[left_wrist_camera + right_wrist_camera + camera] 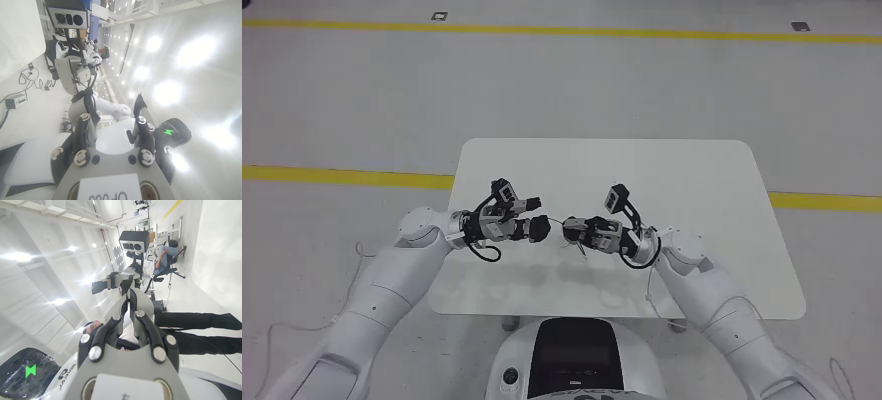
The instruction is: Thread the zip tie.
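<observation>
Left jaws gape wide, holding nothing; right jaws are pinched on the thin zip tie (554,221), which spans the small gap between both above the middle of the table (692,180).

White arms (392,280), blk cables (485,253), silver screws (81,157)

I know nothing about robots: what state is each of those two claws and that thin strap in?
left gripper: open, fingers wide apart.
right gripper: shut on the zip tie.
zip tie: held in the air above the table, between the two grippers; too thin to tell if threaded.
</observation>
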Available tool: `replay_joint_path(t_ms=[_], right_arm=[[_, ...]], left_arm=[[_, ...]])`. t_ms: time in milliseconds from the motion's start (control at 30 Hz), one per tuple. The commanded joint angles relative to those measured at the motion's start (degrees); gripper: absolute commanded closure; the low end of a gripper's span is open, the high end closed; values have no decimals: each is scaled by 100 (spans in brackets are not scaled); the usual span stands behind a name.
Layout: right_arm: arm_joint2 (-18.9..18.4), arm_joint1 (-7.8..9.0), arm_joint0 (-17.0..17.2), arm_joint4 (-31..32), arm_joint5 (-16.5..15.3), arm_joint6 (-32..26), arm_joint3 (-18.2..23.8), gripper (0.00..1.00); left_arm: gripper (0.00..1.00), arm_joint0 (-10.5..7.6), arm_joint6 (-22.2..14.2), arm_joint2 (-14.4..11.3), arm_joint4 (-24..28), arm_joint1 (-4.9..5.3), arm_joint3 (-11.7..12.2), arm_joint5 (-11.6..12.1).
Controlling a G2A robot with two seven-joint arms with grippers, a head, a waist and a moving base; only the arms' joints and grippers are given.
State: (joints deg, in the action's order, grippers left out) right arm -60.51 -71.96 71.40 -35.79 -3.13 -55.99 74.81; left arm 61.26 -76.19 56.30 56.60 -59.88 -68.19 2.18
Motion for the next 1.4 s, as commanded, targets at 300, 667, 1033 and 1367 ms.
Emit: replay_joint_path(t_ms=[300,667,1033,1367], right_arm=[[-17,29,54,51,-57,-136,148,100],[141,2,10,82,-200,-131,294,100],[123,12,-27,56,-245,-167,376,100],[164,8,-97,85,-173,-133,353,100]], left_arm=[[56,4,14,12,-35,-7,-9,-23],[57,-40,-9,-4,-44,-28,60,-39],[58,-89,-73,-8,-79,-38,134,-82],[67,-191,-197,-89,-304,-44,244,-178]])
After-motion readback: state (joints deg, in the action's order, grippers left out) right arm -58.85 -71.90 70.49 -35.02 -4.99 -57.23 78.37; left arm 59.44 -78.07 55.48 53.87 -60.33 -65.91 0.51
